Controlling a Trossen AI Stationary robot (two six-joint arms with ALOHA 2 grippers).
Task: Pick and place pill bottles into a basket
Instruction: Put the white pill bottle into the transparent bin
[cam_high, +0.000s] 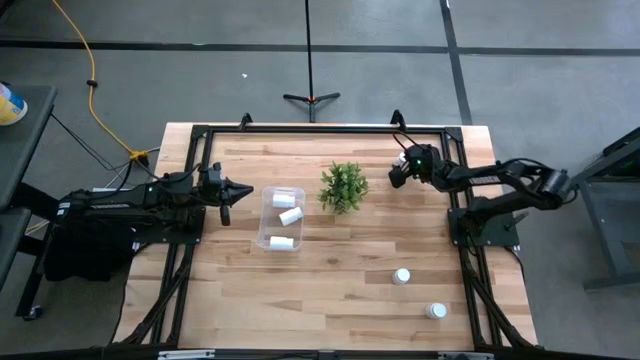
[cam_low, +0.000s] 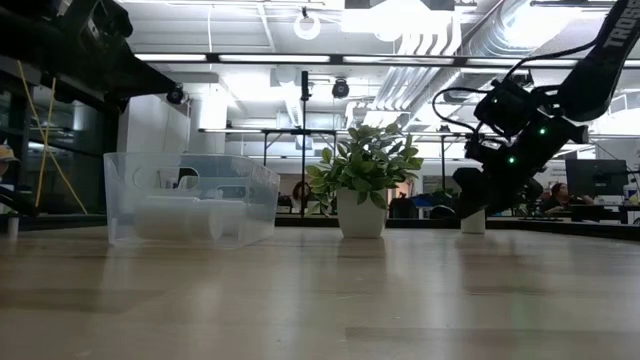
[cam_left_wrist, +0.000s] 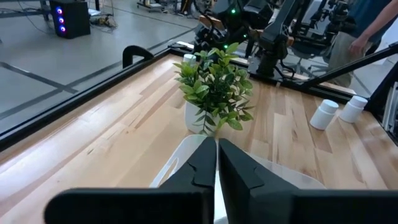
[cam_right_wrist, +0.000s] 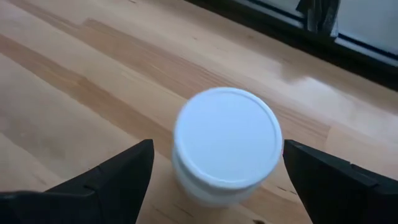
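Spread wide, right gripper (cam_right_wrist: 214, 180) fingers (cam_right_wrist: 109, 180) straddling an upright pill bottle (cam_right_wrist: 226, 144) near the table's far right corner, pads clear of it. Left gripper (cam_high: 240, 190) pinched closed beside the basket (cam_high: 268, 225), three bottles (cam_high: 288, 197) inside. Two more bottles (cam_high: 402, 276) standing near the front right. Plant (cam_high: 344, 186) between basket and right gripper.

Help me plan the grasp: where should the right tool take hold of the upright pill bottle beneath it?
Grip the pill bottle around its round side wall below the cap, coming in at a slant. It stands upright, and the right tool is open with a finger either side.
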